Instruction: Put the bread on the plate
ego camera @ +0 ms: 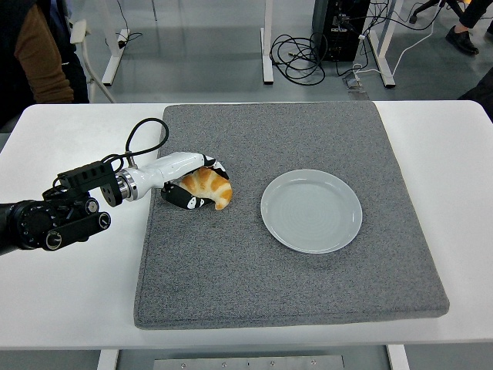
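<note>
Left of the frame's middle, on the grey fuzzy mat [293, 254], lies the golden-brown curved bread roll [206, 185]. The robot's left hand [192, 185] has its fingers curled around the roll, some over the top and some under its near side, so it has hold of it. I think the bread is light and soft, so a gentle squeeze round its fat middle should do. The round pale grey plate [311, 210] waits to the right, near but not touching.
</note>
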Controlling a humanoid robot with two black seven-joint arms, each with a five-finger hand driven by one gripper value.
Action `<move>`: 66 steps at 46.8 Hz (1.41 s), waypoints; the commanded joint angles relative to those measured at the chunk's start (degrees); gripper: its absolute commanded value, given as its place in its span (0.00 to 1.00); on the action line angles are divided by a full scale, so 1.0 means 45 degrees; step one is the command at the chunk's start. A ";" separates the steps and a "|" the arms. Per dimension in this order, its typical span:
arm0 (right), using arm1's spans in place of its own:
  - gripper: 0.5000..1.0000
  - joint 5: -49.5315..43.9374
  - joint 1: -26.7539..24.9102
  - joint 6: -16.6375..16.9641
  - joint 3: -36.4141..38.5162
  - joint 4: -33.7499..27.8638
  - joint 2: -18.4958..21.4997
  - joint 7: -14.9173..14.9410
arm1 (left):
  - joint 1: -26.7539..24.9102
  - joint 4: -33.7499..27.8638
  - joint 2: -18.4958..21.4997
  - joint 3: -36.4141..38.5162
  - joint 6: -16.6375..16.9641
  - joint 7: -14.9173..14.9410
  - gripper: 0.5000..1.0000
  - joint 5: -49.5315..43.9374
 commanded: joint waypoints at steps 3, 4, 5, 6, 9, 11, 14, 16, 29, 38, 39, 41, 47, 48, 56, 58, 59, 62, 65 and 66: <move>1.00 0.0000 0.0001 -0.0001 0.0000 0.0000 0.0000 -0.0009 | -0.0168 -0.0009 0.0037 -0.0011 0.0001 -0.0003 0.00 0.0019; 1.00 0.0000 0.0001 0.0018 0.0000 0.0000 0.0000 0.0010 | -0.0207 -0.0009 0.0037 -0.0011 0.0001 -0.0022 0.00 0.0019; 1.00 0.0000 0.0001 -0.0001 0.0000 0.0000 0.0000 -0.0009 | -0.0226 -0.0009 0.0057 -0.0011 0.0001 -0.0080 0.00 0.0019; 1.00 0.0000 0.0001 -0.0001 0.0000 0.0000 0.0000 0.0010 | -0.0284 -0.0009 0.0057 0.0008 0.0001 -0.0139 0.00 0.0019; 1.00 0.0000 0.0001 -0.0001 0.0000 0.0000 0.0000 -0.0009 | -0.0460 -0.0009 0.0096 0.0008 -0.0019 -0.0354 0.00 0.0019; 1.00 0.0000 0.0001 -0.0001 0.0000 0.0000 0.0000 -0.0009 | -0.0539 -0.0009 0.0193 0.0028 -0.0038 -0.0393 0.00 0.0019; 1.00 0.0000 0.0001 -0.0001 0.0000 0.0000 0.0000 -0.0009 | -0.0558 -0.0048 0.0369 0.0067 -0.0038 -0.0510 0.00 0.0058; 1.00 0.0000 0.0001 -0.0001 0.0000 0.0000 0.0000 0.0010 | -0.0617 -0.0107 0.0506 0.0086 -0.0058 -0.0607 0.00 0.0077; 1.00 0.0000 0.0001 -0.0001 0.0000 0.0000 0.0000 0.0010 | -0.1905 -0.0205 0.1657 0.1004 -0.0584 -0.1096 0.00 0.0097; 1.00 0.0000 0.0001 -0.0001 0.0000 0.0000 0.0000 0.0010 | -0.3135 -0.0205 0.2400 0.1024 -0.1483 -0.1135 0.00 0.0136; 1.00 0.0000 0.0001 -0.0001 0.0000 0.0000 0.0000 0.0010 | -0.3272 -0.0205 0.2459 0.1024 -0.1561 -0.1135 0.00 0.0155; 1.00 0.0000 0.0001 -0.0001 0.0000 0.0000 0.0000 0.0010 | -0.3526 -0.0205 0.2537 0.1024 -0.1600 -0.1155 0.00 0.0194; 1.00 0.0000 0.0001 -0.0001 0.0000 0.0000 0.0000 0.0010 | -0.4112 -0.0185 0.2557 0.1043 -0.1620 -0.1272 0.00 0.0253; 1.00 0.0000 0.0001 -0.0001 0.0000 0.0000 0.0000 -0.0009 | -0.4190 -0.0185 0.2557 0.1024 -0.1620 -0.1253 0.00 0.0253; 1.00 0.0000 0.0001 0.0018 0.0000 0.0000 0.0000 0.0010 | -0.4874 -0.0185 0.2479 0.1043 -0.1620 -0.1253 0.00 0.0273; 1.00 0.0000 0.0001 -0.0001 0.0000 0.0000 0.0000 -0.0009 | -0.5069 -0.0166 0.2440 0.1043 -0.1620 -0.1253 0.00 0.0273; 1.00 0.0000 0.0001 -0.0001 0.0000 0.0000 0.0000 0.0010 | -0.5148 -0.0166 0.2440 0.1063 -0.1620 -0.1253 0.00 0.0292; 1.00 0.0000 0.0001 -0.0001 0.0000 0.0000 0.0000 -0.0009 | -0.5401 -0.0127 0.2420 0.1218 -0.1620 -0.1253 0.00 0.0312; 1.00 0.0000 0.0001 -0.0001 0.0000 0.0000 0.0000 -0.0009 | -0.5636 -0.0126 0.2381 0.1336 -0.1620 -0.1253 0.00 0.0312; 1.00 0.0000 0.0001 -0.0001 0.0000 0.0000 0.0000 -0.0009 | -0.5675 -0.0126 0.2362 0.1356 -0.1620 -0.1253 0.00 0.0312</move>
